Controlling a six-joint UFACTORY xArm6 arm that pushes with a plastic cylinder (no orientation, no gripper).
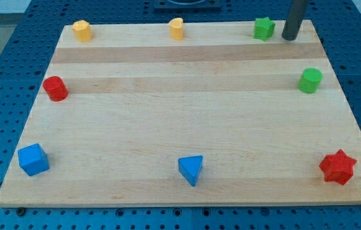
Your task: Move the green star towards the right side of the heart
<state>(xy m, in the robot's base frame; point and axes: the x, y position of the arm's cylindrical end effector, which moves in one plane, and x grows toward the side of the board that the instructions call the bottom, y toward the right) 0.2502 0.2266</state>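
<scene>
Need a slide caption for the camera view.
My tip sits just right of the green star; yellow heart lies further left.

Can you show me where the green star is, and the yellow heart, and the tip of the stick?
green star (264, 28), camera view, middle of its top face.
yellow heart (176, 28), camera view, centre of the block.
my tip (289, 38), camera view, very end of the rod, right of the green star.

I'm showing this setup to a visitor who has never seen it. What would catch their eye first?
Probably the dark rod at the view's top right, my tip resting just right of the green star. Next, the bright red star at the bottom right corner. The other blocks ring the wooden board, among them the yellow heart at top centre.
</scene>
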